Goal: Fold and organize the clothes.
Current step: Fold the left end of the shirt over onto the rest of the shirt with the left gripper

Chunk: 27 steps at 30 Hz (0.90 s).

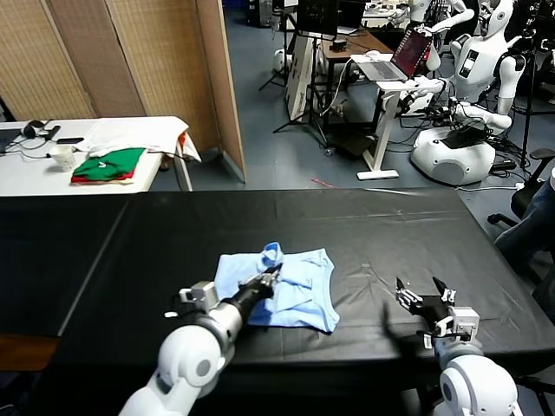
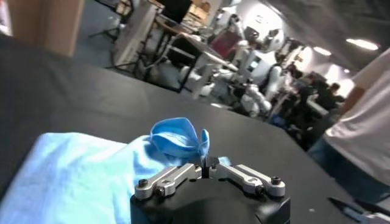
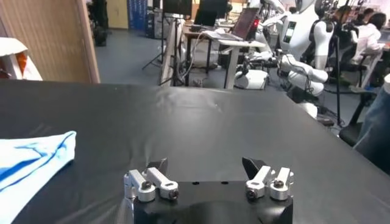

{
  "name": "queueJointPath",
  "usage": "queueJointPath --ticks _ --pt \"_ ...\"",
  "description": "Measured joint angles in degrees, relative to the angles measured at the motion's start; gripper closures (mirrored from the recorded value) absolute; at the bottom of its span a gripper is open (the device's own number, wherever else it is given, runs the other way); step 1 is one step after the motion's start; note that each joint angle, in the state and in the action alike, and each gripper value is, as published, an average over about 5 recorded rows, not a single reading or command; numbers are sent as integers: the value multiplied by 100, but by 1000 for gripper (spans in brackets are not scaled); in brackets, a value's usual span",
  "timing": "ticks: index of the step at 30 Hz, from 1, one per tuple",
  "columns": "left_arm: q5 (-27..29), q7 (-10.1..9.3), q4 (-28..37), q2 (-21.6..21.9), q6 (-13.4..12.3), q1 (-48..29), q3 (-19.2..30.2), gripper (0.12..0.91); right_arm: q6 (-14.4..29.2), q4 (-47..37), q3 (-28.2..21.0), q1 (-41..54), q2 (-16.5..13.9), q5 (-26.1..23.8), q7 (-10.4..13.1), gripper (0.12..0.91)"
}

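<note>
Pinching a raised fold of the T-shirt, the left gripper sits over the left half of the garment, its jaws brought nearly together on the cloth; in the left wrist view the fingertips meet on a curled loop of pale blue fabric that stands up from the rest of the shirt. The T-shirt lies partly folded near the middle of the black table, toward the robot's edge, with one corner lifted at the gripper and the remainder spread flat. To the right of the T-shirt, well apart from it, the right gripper hovers low over bare black tabletop with its jaws spread as wide as they go, holding and touching nothing; the right wrist view shows its two dark fingertips far apart, with the edge of the T-shirt lying off to one side of them.
</note>
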Motion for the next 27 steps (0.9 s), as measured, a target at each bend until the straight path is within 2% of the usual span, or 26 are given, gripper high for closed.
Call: queueJointPath --ticks 17,21,24,27 --pt "196 21 462 -428 -92 -175 281 866 18 -79 -134 127 -80 -37 -32 118" --pt "312 78 583 -518 -229 -176 361 866 139 -33 -223 123 -104 -60 -151 118" --pt "437 162 706 -579 -372 -183 354 818 212 3 -315 131 -140 -48 -300 118" --pt "371 222 789 -648 -499 -179 289 670 255 5 -438 164 -177 -11 -414 118"
